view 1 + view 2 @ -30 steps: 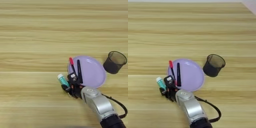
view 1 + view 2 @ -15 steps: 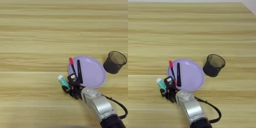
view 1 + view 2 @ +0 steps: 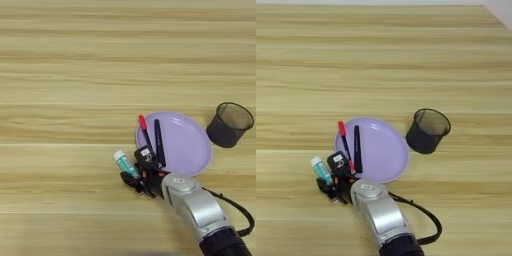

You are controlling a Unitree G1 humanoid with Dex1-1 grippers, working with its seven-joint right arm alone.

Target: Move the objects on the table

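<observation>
The light-yellow wooden surface fills the view, its grain stripes running left to right. My silver forearm comes in from the near right corner and slants toward the left, a black cable looping off it on the right side.

A round lilac plate lies right of centre on the near half of the surface. Two pens rest on its left part, both pointing away from me: a red-capped pen along the left rim and a dark pen just to its right.

The black wire-mesh pen cup stands upright to the right of the plate, just beside its rim, its wider mouth facing up. I cannot tell whether cup and plate touch.

My hand sits at the plate's near-left edge, its two black fingers opening around the glue stick. One finger lies on the plate side of the stick, the other on the near side. The teal stick is tilted, its white end pointing to the far left, just off the plate's rim. Whether it rests on the wood or is lifted clear, I cannot tell.
</observation>
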